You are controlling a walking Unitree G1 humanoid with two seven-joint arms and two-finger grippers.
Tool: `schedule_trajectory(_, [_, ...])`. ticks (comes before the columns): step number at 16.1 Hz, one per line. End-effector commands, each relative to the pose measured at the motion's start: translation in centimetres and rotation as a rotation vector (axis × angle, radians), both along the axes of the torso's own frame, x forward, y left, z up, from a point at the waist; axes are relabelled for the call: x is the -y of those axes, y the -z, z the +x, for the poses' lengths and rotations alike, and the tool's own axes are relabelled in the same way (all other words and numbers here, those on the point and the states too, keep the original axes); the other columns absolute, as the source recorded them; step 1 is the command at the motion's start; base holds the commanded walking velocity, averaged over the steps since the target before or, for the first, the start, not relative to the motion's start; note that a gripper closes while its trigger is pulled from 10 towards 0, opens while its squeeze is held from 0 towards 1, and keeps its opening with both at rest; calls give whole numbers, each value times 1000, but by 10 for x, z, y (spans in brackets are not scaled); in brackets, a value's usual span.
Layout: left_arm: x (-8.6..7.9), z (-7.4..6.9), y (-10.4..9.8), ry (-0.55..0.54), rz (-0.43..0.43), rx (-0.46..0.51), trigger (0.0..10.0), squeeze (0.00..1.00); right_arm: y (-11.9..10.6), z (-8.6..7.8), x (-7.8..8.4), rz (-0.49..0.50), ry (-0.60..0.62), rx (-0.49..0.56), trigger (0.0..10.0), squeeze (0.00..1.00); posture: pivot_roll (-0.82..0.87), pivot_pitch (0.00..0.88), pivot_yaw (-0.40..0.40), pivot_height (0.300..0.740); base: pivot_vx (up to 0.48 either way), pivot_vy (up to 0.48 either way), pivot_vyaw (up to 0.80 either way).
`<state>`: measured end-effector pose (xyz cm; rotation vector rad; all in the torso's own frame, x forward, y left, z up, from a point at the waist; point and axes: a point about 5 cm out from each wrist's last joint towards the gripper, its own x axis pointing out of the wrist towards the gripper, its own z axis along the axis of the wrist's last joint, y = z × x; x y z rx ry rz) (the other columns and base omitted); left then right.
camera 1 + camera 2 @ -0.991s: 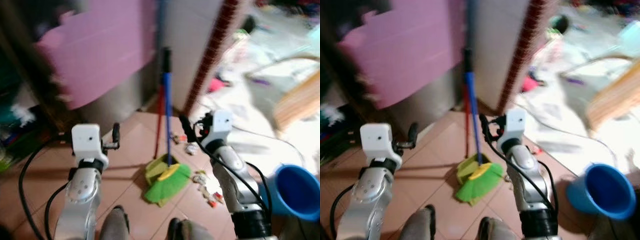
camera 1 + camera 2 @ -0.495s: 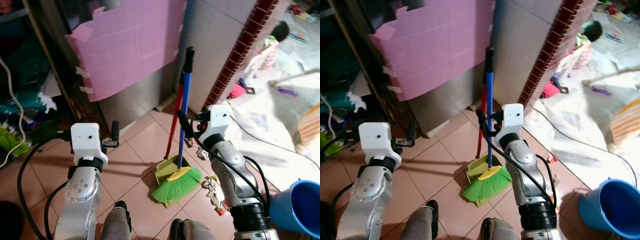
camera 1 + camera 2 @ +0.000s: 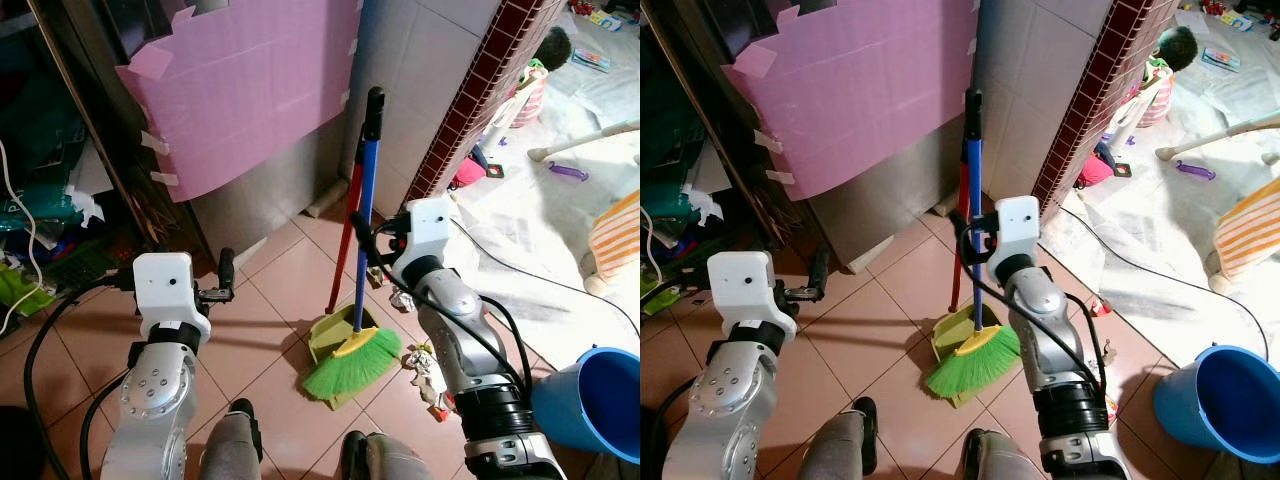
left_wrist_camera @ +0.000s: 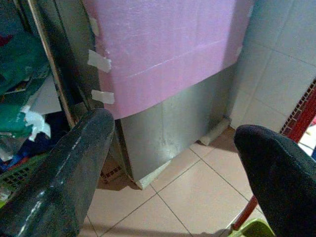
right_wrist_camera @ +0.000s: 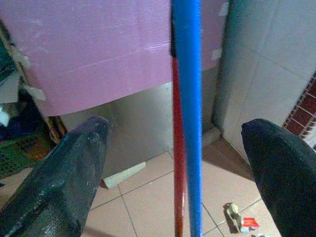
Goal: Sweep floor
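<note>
My right gripper (image 5: 182,148) is spread wide around the broom (image 3: 357,340), whose blue handle ends in green bristles resting on a green dustpan (image 3: 330,340). My left gripper (image 4: 173,163) is spread too, holding nothing.

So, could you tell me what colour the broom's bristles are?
Bright green bristles, clearest in the left eye view.

Broom handle between our open right fingers, wall close behind

Our right gripper (image 5: 182,163) stands spread, the blue broom handle (image 5: 187,113) in the gap with room either side. Behind it the red dustpan handle (image 3: 345,235), pink foam sheet (image 3: 250,80) and tiled wall (image 3: 430,60) block us; litter (image 3: 425,370) crowds the floor (image 3: 265,330) rightward.
</note>
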<state>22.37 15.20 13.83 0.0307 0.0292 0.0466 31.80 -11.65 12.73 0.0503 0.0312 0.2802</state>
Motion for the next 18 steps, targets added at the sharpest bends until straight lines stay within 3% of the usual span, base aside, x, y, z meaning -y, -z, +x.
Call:
schedule_trajectory(1, [4, -2, -3, 22, -3, 0, 10000, 0, 2, 0, 3, -3, 13, 0, 10000, 0, 101, 240, -65, 740, 0, 0, 0])
schedule_trajectory(8, [8, 5, -4, 29, -28, 2, 10000, 0, 2, -6, -2, 6, -19, 21, 10000, 0, 77, 222, -70, 740, 0, 0, 560])
schedule_trajectory(10, [10, 6, -4, 24, -41, 2, 10000, 0, 1, -5, -3, -1, -27, 29, 10000, 0, 77, 220, -73, 740, 0, 0, 0])
schedule_trajectory(14, [2, -7, 4, -2, -40, -28, 10000, 0, -4, 7, -8, -55, -65, 68, 10000, 0, 92, 238, -81, 740, 0, 0, 0])
schedule_trajectory(18, [-7, -37, 12, -32, -33, -122, 10000, 0, -7, 26, -8, -124, -92, 94, 10000, 0, 129, 285, -83, 740, 0, 0, 0])
